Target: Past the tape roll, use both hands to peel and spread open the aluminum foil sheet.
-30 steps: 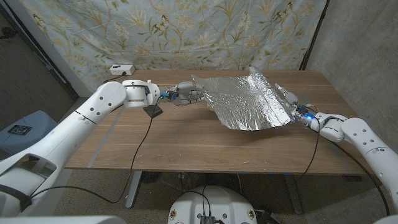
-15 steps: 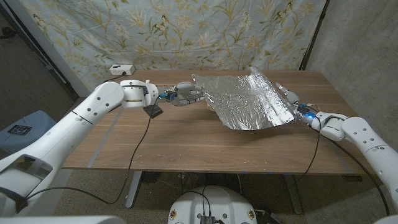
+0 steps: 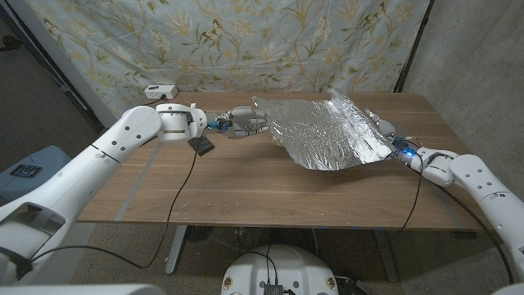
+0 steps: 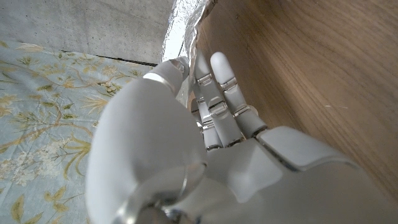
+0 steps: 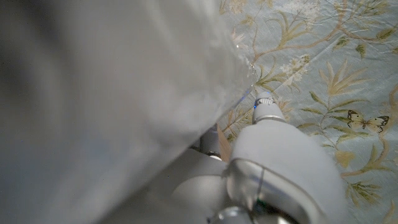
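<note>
Foil sheet: about the same vs. 1 s ago; held up over far part of counter, front edge drooping. Left hand: arm reaching across counter, fingers together, clamped on sheet's left edge. Right hand: at sheet's right edge, partly under foil; fingers' state – cannot tell.
</note>
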You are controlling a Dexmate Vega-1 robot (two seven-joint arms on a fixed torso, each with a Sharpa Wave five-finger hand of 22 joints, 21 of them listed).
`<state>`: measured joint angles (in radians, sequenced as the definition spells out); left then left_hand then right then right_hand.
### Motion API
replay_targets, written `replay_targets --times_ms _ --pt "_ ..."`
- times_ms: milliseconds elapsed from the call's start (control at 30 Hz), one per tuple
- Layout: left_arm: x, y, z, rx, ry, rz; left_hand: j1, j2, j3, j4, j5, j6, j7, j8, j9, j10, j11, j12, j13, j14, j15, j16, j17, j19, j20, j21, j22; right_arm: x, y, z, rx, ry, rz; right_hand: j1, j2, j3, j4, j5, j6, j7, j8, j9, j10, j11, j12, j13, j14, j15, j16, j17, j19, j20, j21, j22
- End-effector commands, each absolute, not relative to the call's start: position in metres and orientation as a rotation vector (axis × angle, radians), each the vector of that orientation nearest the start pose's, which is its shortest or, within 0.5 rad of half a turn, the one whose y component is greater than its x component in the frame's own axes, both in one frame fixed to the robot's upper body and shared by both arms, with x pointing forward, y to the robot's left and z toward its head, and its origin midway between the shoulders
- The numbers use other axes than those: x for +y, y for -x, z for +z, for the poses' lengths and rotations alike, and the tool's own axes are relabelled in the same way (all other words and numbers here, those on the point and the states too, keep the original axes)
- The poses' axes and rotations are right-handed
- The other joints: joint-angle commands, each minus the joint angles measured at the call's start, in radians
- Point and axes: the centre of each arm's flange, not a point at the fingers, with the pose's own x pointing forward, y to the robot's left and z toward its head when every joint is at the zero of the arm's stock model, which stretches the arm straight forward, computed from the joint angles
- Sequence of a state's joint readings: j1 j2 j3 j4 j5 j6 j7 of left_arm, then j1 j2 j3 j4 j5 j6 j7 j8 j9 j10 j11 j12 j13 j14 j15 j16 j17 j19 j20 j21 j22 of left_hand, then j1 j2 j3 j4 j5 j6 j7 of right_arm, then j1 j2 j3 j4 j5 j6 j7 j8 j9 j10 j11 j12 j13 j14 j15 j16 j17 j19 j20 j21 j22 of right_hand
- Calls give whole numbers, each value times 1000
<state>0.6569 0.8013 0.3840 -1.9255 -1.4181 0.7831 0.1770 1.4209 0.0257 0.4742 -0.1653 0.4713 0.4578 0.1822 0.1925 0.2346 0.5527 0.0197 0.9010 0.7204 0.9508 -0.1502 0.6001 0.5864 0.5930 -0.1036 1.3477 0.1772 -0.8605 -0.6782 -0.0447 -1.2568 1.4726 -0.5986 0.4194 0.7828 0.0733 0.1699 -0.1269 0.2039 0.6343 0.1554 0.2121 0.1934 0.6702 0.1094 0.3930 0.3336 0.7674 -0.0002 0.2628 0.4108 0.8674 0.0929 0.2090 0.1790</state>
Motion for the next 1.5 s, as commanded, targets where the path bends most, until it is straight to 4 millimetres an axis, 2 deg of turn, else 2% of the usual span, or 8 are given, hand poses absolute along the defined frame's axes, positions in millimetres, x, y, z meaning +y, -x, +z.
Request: replay_targets --times_ms 33,867,1500 --pt "186 -541 68 66 39 -650 1 -8 9 -2 7 14 22 -2 2 77 -70 -7 3 35 -29 6 4 6 -3 2 -1 -393 -624 -38 -103 -810 662 0 5 -1 -4 0 16 -1 6 3 13 -5 -1 3 2 -13 7 3 -2 -9 -4 2" --pt "193 -530 74 67 -4 -640 1 -9 8 0 7 16 21 -2 2 77 -71 -10 5 35 -29 6 3 4 -3 2 -1 -390 -627 -43 -132 -823 674 -3 5 -4 -4 0 23 -11 5 3 17 -11 -9 7 2 -21 10 8 -9 -9 -5 2" --pt "206 -515 65 66 28 -623 2 -8 8 -1 6 15 22 -2 3 79 -68 -11 7 34 -28 6 3 6 -3 2 -1 -376 -622 -43 -103 -799 693 -6 4 -5 -4 0 22 -12 3 3 17 -12 -16 11 -2 -20 8 8 -11 -7 -4 2"
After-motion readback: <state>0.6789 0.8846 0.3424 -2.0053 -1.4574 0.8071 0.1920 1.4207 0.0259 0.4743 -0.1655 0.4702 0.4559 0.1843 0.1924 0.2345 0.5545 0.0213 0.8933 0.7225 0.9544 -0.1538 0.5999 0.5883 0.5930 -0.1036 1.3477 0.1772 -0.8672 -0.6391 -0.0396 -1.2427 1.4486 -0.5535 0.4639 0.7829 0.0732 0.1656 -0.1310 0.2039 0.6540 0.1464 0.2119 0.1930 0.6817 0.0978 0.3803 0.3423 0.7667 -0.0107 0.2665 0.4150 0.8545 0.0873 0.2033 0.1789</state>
